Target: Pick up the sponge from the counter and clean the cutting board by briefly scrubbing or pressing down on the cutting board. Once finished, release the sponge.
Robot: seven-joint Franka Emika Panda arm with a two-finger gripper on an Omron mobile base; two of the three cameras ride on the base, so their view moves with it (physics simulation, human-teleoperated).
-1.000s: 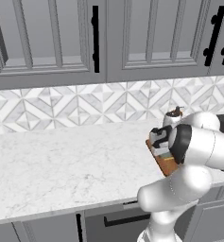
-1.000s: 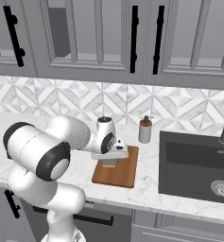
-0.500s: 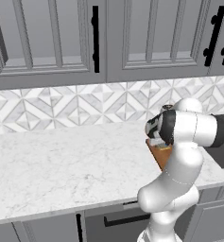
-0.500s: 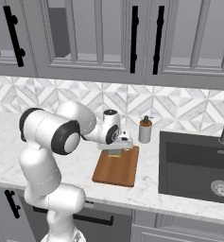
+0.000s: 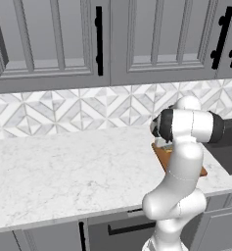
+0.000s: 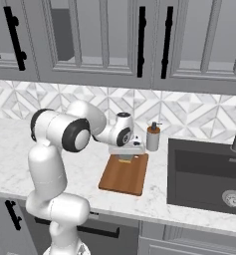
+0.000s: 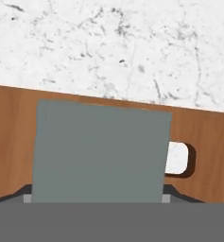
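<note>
Jaws clamp flat grey-green sponge – over wooden cutting board.

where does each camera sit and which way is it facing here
Left base view: behind the arm on its left, facing forward and down over the counter; the white arm rises at lower right, hiding most of the cutting board.
Right base view: behind on the right, same scene; arm at lower left, tool over the board's far end, beside a soap bottle and sink.
Hand view: on the hand, facing down at the sponge over the board.
All three share the board and counter.
</note>
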